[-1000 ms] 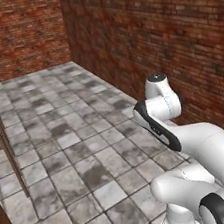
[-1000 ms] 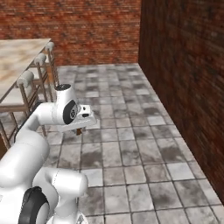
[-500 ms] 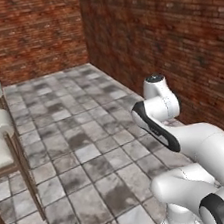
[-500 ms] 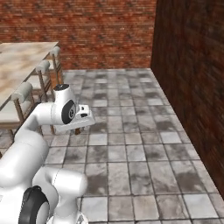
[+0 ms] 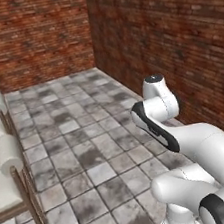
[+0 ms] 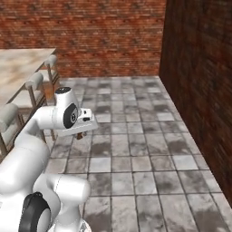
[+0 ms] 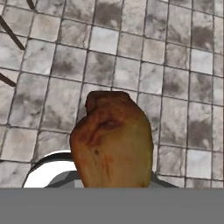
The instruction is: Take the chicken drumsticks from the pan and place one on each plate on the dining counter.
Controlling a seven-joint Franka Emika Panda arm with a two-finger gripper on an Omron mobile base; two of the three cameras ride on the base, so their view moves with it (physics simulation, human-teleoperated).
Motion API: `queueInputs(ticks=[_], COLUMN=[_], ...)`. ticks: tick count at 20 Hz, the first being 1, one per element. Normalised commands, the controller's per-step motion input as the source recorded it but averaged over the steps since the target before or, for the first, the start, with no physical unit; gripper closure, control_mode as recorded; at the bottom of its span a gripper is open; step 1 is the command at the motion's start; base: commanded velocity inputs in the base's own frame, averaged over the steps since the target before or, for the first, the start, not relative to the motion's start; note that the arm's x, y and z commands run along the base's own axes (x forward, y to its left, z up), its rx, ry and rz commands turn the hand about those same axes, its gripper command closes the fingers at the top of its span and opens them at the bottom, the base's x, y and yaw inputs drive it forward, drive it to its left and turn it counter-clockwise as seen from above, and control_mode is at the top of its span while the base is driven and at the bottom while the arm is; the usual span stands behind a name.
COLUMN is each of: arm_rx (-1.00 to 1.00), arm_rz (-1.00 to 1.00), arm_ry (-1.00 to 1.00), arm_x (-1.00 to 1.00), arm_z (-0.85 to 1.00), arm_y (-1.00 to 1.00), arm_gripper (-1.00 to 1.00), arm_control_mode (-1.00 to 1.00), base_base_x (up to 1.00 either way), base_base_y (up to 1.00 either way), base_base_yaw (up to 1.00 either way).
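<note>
A golden-brown chicken drumstick (image 7: 111, 140) sits large in the hand view, thick end toward the camera, hanging over grey floor tiles. It hides the fingertips. In the right base view my gripper (image 6: 81, 134) is held up high at the end of the folded arm, shut on the drumstick (image 6: 79, 136), which peeks out brown beneath the hand. The dining counter (image 6: 20, 68) lies at the left, its beige marbled top well away from the gripper. The pan and the plates are out of view.
Stools (image 6: 34, 82) line the counter's near side, also seen at the left edge as stools (image 5: 9, 153) with thin wooden legs. A brick wall (image 5: 174, 39) stands close on the right. Grey stone floor tiles (image 6: 136, 149) spread ahead.
The whole picture has shifted: the base is turning, and the counter and stools slide further into view. The arm keeps its folded pose with the drumstick still in the gripper.
</note>
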Motion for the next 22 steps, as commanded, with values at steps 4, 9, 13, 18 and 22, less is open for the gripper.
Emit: queueInputs(ticks=[4, 9, 13, 18, 22], arm_rx=[0.0, 0.0, 0.0, 0.0, 0.0], arm_rz=[0.0, 0.0, 0.0, 0.0, 0.0], arm_ry=[0.0, 0.0, 0.0, 0.0, 0.0], arm_x=[0.0, 0.0, 0.0, 0.0, 0.0], arm_z=[0.0, 0.0, 0.0, 0.0, 0.0], arm_y=[0.0, 0.0, 0.0, 0.0, 0.0], arm_gripper=[1.0, 1.0, 1.0, 1.0, 1.0], arm_control_mode=[1.0, 1.0, 1.0, 1.0, 1.0], base_base_x=[1.0, 1.0, 1.0, 1.0, 1.0], base_base_y=[0.06, 0.08, 0.09, 0.13, 0.13], base_base_yaw=[0.0, 0.0, 0.0, 0.0, 0.06])
